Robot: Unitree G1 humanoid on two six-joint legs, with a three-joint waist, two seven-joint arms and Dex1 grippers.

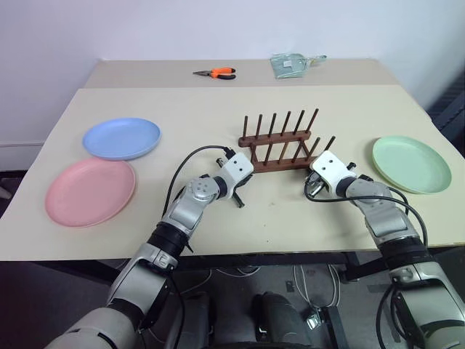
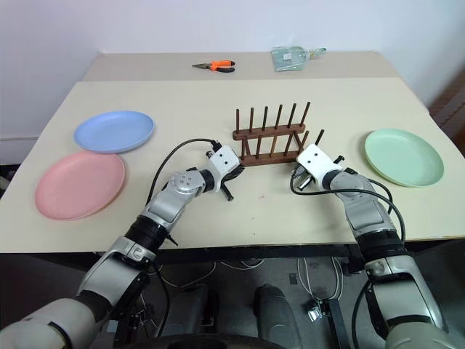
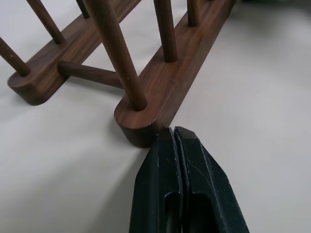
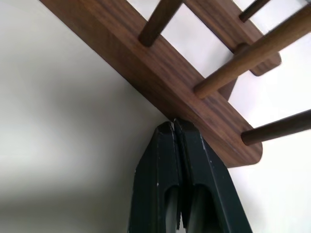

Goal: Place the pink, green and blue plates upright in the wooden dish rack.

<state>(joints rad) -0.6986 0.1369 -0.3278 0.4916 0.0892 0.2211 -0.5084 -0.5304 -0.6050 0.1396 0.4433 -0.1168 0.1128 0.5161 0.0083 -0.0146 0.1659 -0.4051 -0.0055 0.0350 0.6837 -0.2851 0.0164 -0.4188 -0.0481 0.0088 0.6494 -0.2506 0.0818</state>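
The wooden dish rack (image 1: pixel 280 149) stands empty at the table's middle, its pegs upright. My left gripper (image 3: pixel 173 130) is shut with nothing in it, its tips against the rounded left end of the rack's near rail (image 3: pixel 146 124). My right gripper (image 4: pixel 173 122) is also shut and empty, its tips pressed to the side of the near rail (image 4: pixel 194 92) close to the right end. The pink plate (image 1: pixel 90 192) lies flat at the front left, with the blue plate (image 1: pixel 121 138) just behind it. The green plate (image 1: pixel 411 164) lies flat at the right.
Orange-handled pliers (image 1: pixel 215 73) and a clear packet (image 1: pixel 292 64) lie on the far table section. The table's front edge (image 1: pixel 240 251) runs just under my forearms. Black cables loop from both wrists.
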